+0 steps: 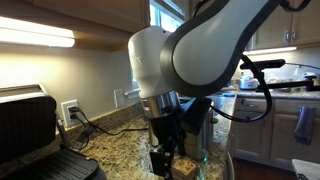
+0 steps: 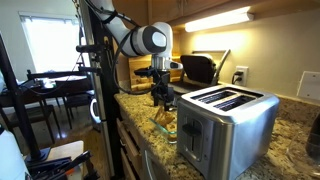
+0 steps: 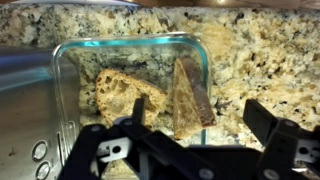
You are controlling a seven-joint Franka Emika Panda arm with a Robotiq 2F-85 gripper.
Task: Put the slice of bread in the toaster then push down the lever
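We see a robot gripper [image 2: 162, 99] above a glass dish [image 3: 128, 47] of bread just beside the toaster [image 2: 228, 120].
Its fingers are spread wide, holding nothing. The slice of bread [image 3: 190, 92] leans on edge in the dish, on the side away from the toaster; another bread piece [image 3: 118, 95] lies flat nearer the toaster. The dish sits on a speckled granite worktop [image 3: 265, 55].

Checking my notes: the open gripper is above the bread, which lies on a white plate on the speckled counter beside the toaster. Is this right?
Not quite. The wrist view shows the bread lying in a clear glass container, not on a white plate. The rest holds: the gripper is open above it, and the container stands on the speckled counter beside the toaster.
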